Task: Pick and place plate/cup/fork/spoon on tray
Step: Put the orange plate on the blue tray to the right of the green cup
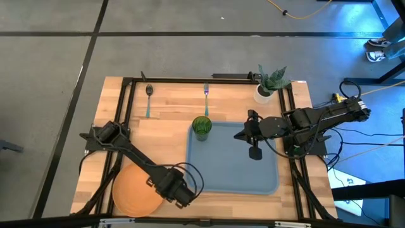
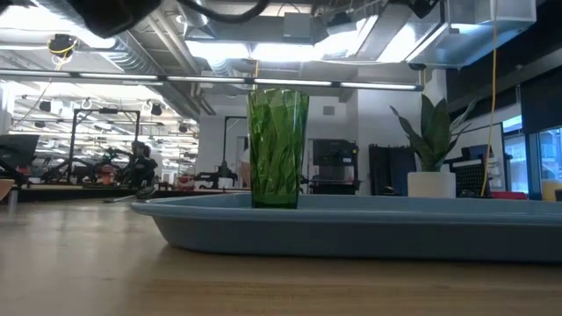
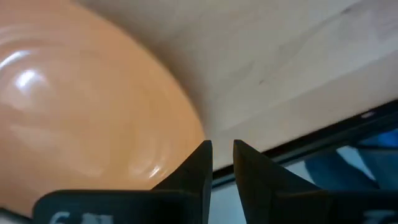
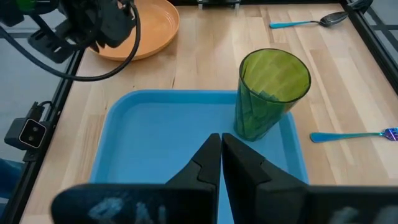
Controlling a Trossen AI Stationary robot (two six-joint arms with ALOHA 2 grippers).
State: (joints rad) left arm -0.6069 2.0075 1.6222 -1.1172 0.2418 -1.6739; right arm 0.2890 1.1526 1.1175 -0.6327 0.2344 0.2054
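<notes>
The orange plate [image 1: 133, 189] lies flat on the wood at the table's near left; it also shows in the left wrist view [image 3: 81, 93]. My left gripper [image 1: 181, 195] is low beside the plate's right rim, fingers [image 3: 222, 155] nearly together and holding nothing. The blue-grey tray [image 1: 231, 177] lies right of centre. The green cup [image 1: 202, 126] stands upright in the tray's far left corner [image 4: 264, 93]. My right gripper [image 1: 255, 151] is shut and empty over the tray [image 4: 221, 140]. The spoon [image 1: 149, 98] and the fork [image 1: 206, 95] lie on the wood at the far side. My left gripper has one finger [image 3: 196, 162] right at the plate's rim [image 3: 198, 127]. I cannot tell whether it touches the rim. The plate lies flat on the table.
A white pot with a green plant [image 1: 267, 85] stands at the far right corner. Black frame rails [image 1: 130, 101] run along the table's edges. Bare wood lies between the plate and the tray.
</notes>
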